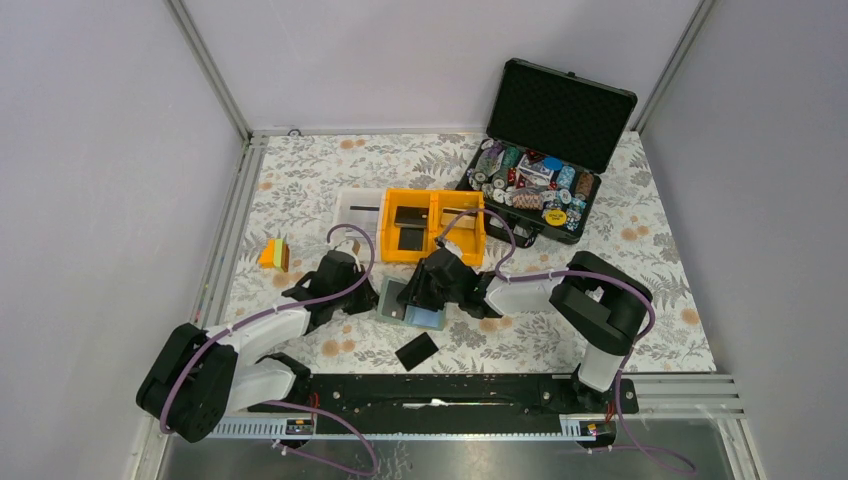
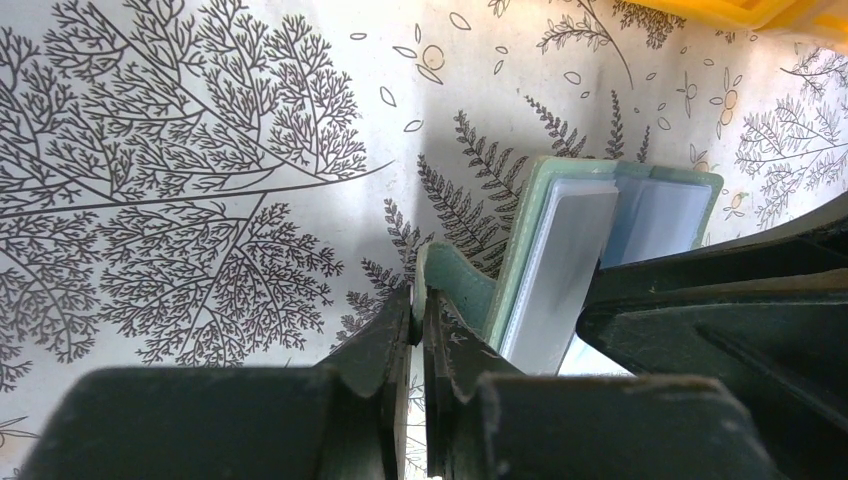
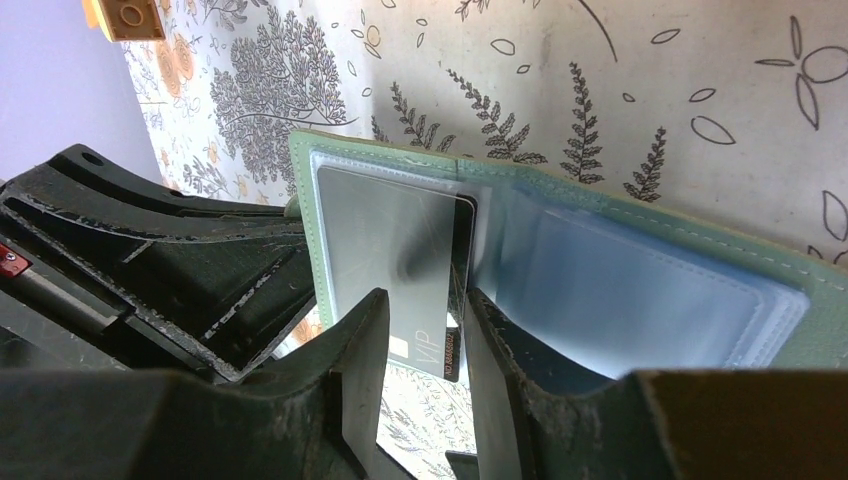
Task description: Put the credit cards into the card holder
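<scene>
The card holder lies open on the cloth between my two grippers, sage-green with pale blue pockets. My left gripper is shut on the edge of its green cover. A silvery-grey credit card marked VIP stands partly in the left pocket, with a black stripe along its edge. My right gripper is open, its fingers either side of the card's lower end. A black credit card lies on the cloth in front of the holder. More black cards lie in the yellow bin.
A white bin stands left of the yellow one. An orange-and-green block sits at the left. The big black case with poker chips stands open at the back right. Frame rails border the cloth.
</scene>
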### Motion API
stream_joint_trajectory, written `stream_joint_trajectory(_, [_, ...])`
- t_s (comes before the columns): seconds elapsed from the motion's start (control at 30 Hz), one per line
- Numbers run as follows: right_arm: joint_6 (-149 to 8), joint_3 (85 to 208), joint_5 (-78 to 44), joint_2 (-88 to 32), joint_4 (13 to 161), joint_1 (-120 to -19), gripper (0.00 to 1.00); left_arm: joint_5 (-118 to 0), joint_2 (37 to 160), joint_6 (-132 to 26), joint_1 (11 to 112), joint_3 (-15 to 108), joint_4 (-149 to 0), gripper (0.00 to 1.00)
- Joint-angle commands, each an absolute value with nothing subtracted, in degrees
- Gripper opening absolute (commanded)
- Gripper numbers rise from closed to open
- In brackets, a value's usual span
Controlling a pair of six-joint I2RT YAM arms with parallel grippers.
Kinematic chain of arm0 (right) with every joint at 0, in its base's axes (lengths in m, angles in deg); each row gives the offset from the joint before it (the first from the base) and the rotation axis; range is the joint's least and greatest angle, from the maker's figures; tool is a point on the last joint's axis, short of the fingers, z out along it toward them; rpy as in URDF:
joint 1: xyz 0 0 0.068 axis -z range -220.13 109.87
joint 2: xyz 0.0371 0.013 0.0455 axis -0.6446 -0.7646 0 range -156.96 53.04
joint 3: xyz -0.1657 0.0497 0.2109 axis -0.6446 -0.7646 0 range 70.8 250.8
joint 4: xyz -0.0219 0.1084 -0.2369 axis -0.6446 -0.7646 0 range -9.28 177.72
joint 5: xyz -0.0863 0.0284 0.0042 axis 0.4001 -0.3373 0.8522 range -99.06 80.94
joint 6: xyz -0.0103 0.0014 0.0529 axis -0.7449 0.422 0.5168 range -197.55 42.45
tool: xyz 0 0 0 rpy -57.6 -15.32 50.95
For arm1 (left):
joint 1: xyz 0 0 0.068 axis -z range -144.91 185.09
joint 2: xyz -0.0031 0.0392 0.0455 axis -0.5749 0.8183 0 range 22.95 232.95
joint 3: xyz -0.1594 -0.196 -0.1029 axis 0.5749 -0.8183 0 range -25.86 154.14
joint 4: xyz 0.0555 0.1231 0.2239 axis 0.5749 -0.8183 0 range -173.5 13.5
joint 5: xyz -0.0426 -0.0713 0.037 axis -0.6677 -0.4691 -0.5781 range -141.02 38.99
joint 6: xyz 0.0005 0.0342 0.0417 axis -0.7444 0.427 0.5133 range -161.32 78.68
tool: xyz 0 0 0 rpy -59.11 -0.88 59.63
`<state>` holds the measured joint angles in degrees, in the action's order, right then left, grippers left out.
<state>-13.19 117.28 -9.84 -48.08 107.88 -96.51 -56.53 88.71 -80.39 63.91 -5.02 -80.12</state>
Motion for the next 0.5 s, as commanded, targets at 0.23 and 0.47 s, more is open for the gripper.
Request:
stream_joint_trajectory(0.23, [-13.2,117.7,-5.5,-43.3,111.0,-98.5,0.46,-54.8,89.3,-79.0,64.6,-3.3,-80.9,0.0])
stream_joint_trajectory(0.47, [-22.3,115.5,4.2,-34.8,103.9,-98.5,0.56,-53.3,89.7,-79.1,64.5,-0.9,-83.4,0.08])
